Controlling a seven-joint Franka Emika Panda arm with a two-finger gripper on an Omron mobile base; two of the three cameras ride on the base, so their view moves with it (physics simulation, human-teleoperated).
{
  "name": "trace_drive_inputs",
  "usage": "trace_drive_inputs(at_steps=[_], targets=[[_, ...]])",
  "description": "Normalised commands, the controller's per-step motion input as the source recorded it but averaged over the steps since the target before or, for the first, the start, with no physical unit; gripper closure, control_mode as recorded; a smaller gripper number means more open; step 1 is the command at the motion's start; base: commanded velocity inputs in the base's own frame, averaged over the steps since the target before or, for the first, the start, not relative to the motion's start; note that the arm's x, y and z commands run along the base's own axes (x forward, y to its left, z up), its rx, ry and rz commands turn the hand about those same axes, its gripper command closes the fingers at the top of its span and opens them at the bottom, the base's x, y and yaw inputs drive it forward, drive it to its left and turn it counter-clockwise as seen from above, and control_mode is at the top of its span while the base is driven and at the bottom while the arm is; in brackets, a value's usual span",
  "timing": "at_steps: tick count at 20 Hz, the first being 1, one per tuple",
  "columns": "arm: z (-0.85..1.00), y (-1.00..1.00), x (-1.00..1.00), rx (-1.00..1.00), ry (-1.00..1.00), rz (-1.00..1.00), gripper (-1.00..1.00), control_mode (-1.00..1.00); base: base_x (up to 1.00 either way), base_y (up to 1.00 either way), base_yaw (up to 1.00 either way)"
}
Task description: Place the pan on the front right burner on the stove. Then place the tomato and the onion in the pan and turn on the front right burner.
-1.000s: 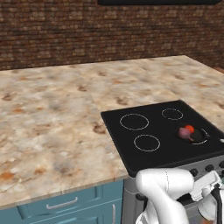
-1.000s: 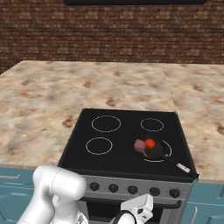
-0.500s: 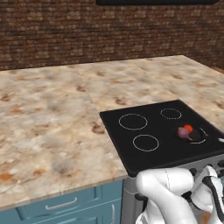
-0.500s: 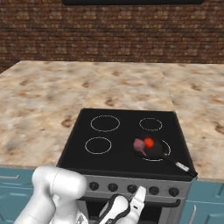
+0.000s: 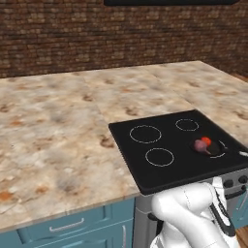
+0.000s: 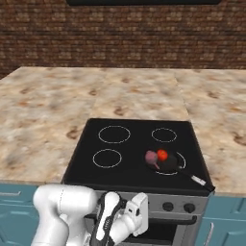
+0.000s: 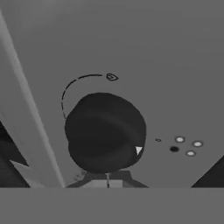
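While the small black pan (image 6: 168,163) sits on the large front right ring (image 6: 180,161) of the glossy black cooktop (image 6: 125,163) with the red tomato (image 6: 162,154) and purplish onion (image 6: 152,157) inside, we have brought our closed, empty gripper (image 7: 107,183) up to a round black knob (image 7: 105,131); only turning remains.

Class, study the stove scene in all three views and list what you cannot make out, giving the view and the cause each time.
- Gripper: hand view, fingertips seen against the knob's lower edge; contact with the knob unclear.
- Pan: right base view, black on the black stove; rim hard to trace.
- Pan handle: left base view, cut off by the right edge.
- Onion and tomato: left base view, too small to tell whether they touch.
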Motion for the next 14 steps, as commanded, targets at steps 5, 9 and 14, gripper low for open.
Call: trace_drive_inputs(at_steps=[5,9,14], targets=[[0.00,0.00,0.00,-0.49,-0.42,0.82,1.00,-1.00,0.00,0.00,0.00],[0.00,0.00,0.00,-0.47,-0.41,0.81,1.00,-1.00,0.00,0.00,0.00],[0.00,0.00,0.00,-0.43,-0.29,0.85,1.00,-1.00,0.00,0.00,0.00]])
